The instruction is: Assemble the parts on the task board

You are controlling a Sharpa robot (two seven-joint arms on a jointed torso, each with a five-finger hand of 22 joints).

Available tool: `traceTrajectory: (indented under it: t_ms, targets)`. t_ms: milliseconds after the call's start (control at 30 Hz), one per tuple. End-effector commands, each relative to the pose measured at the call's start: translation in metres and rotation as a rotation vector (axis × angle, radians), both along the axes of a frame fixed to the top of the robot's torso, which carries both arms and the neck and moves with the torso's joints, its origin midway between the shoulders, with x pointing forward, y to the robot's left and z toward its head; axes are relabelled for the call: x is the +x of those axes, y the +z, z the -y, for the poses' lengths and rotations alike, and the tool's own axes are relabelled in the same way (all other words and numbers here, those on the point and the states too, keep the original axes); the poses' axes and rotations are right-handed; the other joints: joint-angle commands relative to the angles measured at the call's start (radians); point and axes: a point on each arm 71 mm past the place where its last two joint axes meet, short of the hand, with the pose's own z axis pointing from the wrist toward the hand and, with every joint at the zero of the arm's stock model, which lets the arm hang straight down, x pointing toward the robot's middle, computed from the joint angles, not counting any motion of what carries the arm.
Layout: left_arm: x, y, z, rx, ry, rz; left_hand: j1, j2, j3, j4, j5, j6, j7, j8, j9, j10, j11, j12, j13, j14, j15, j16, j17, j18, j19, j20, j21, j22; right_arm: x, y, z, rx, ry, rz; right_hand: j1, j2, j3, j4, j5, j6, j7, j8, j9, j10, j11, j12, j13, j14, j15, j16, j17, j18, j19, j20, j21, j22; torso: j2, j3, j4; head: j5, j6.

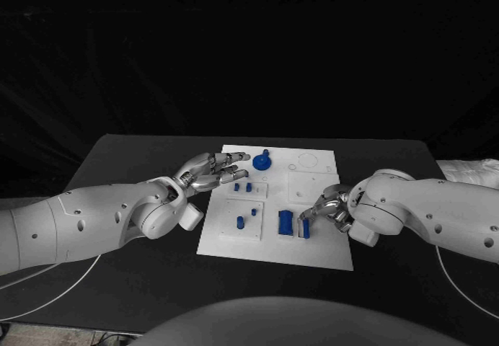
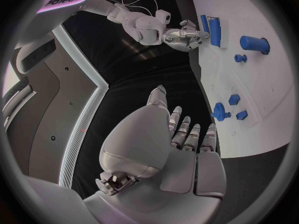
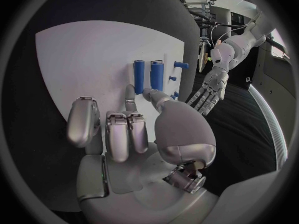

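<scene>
Task board (image 1: pixel 320 252), blue parts (image 3: pixel 139 74), right robot hand (image 1: pixel 324 207) touching

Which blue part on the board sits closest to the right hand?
The slim plain blue cylinder, lying beside the thicker blue bar with fittings at the task board's near edge. The right hand's fingertips are right at it; other parts lie farther left.
</scene>
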Motion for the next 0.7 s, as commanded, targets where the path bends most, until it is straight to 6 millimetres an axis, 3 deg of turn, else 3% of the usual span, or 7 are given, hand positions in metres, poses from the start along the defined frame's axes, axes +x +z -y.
traceTrajectory:
  t_ms: [33,700]
  targets:
    - [-0.0011,0.0004,0.0025,-0.007,-0.023,-0.004,0.009,0.001,-0.003,-0.001,0.003,0.007,0.002,0.006,0.001,0.001,0.006,0.006,0.001,0.005,0.001,0.004,0.001,0.014,0.004,0.003,0.004,0.001,-0.0004,-0.0016,-0.0001,0.003,0.008,-0.007,-0.008,-0.003,0.000,0.004,-0.005,-0.006,0.001,-0.003,0.000,0.107,0.002,0.004,0.263,0.106,0.002,0.003,0.263,0.009,-0.006,0.002,-0.005,0.159,0.001,-0.0002,-0.0002,0.001,0.000]
    - [-0.0010,-0.0005,0.0033,-0.005,-0.027,-0.015,0.014,0.001,-0.003,-0.003,0.004,0.022,0.005,0.009,0.003,0.001,0.008,0.006,0.001,0.006,0.003,0.005,0.001,0.014,0.004,0.004,0.004,0.000,0.0011,-0.0014,0.0014,0.009,-0.010,0.009,-0.038,-0.003,-0.015,0.028,-0.090,-0.021,0.006,-0.008,0.012,0.107,0.007,0.004,0.263,0.106,0.006,0.003,0.263,0.010,-0.006,0.005,-0.008,0.158,0.000,-0.0003,-0.0005,0.000,0.000]
